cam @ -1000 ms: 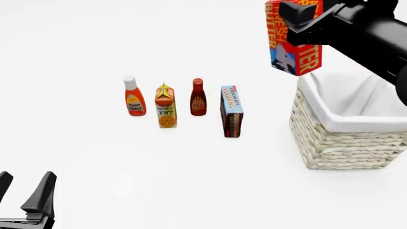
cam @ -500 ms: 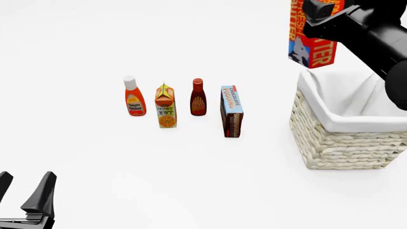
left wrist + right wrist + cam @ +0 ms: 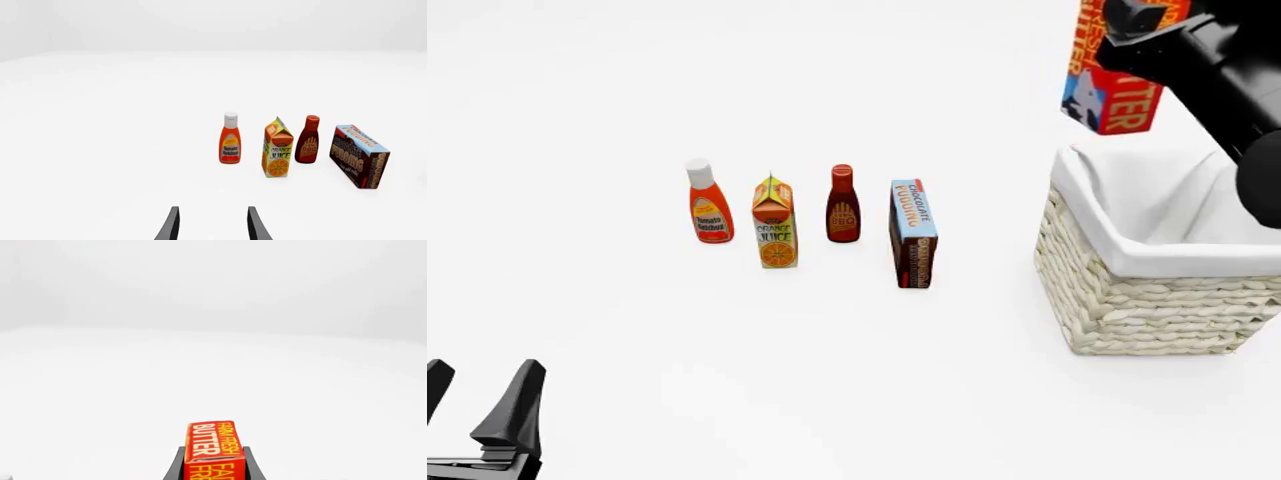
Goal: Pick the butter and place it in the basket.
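At the near left the left gripper rested low with its fingers spread apart and nothing between them; further off, a ketchup bottle, an orange juice carton, a BBQ sauce bottle and a chocolate pudding box stood in a row on the table; to the right sat the basket, its visible white lining bare; above its far left corner the right gripper was clamped on the butter, held in the air.
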